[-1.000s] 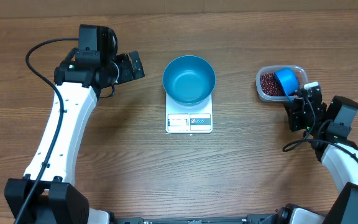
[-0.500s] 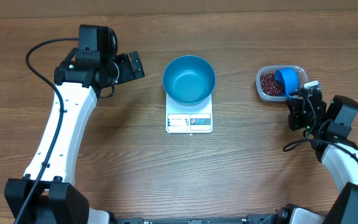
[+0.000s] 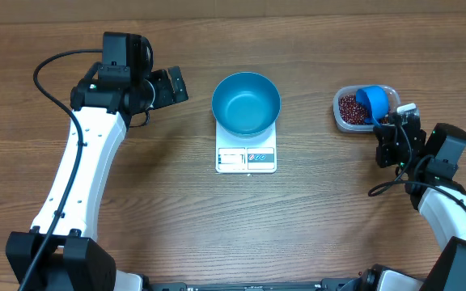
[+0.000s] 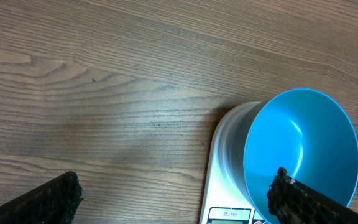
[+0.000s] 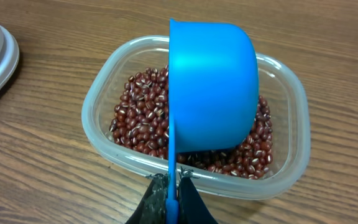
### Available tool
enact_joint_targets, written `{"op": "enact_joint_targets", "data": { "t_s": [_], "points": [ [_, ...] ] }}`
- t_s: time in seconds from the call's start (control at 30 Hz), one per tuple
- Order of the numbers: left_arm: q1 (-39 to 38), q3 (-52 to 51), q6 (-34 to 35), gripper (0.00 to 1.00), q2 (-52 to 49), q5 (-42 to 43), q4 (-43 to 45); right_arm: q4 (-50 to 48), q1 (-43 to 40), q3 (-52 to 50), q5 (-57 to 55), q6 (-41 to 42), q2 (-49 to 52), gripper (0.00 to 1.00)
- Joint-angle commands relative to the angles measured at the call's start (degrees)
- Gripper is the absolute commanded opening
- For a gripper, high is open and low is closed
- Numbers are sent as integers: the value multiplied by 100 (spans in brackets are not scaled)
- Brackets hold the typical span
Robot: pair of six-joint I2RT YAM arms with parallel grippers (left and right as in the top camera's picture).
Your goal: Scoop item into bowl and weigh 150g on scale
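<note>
Right gripper [image 5: 173, 186]: pressed together on the thin handle of the blue scoop [image 5: 213, 87], just at the near rim of the clear tub [image 5: 98, 99].
Scoop: turned on its side, handle edge-on between the fingers, outside of the cup toward the wrist camera, hanging over the middle of the tub; contact with the beans hard to tell.
Beans [image 5: 142, 124]: maroon mass covering the tub floor, lying below the tub rim, at the far right of the table [image 3: 314, 226].
Bowl [image 3: 246, 103]: upright on the scale [image 3: 246, 159], inside plain blue, rim reaching about to the scale's side edges; display strip uncovered along the near edge.
Left gripper [image 3: 171, 86]: spread wide, hanging over wood left of the bowl, near it but apart, fingers pointing toward it.
Edges: rounded scale corner at the upper left of the right wrist view, well apart from the tub wall.
Open room: wood between scale and tub; broad stretch of wood on the near half of the table between both arms.
</note>
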State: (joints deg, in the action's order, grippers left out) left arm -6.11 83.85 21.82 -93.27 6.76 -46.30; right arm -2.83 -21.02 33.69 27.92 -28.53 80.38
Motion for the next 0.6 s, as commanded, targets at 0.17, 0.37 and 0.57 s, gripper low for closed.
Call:
{"op": "enact_joint_targets", "data": {
  "t_s": [0.17,0.37,0.57],
  "points": [
    [11,101,-151,100,76,-37,4,588,-26,603,-39,424,-11,3],
    [11,101,-151,100,76,-37,2,2321,-22,1585,-413,63,-11,3],
    [11,101,-151,100,76,-37,4,3294,70,2337,-761,-188,-11,12]
  ]
}}
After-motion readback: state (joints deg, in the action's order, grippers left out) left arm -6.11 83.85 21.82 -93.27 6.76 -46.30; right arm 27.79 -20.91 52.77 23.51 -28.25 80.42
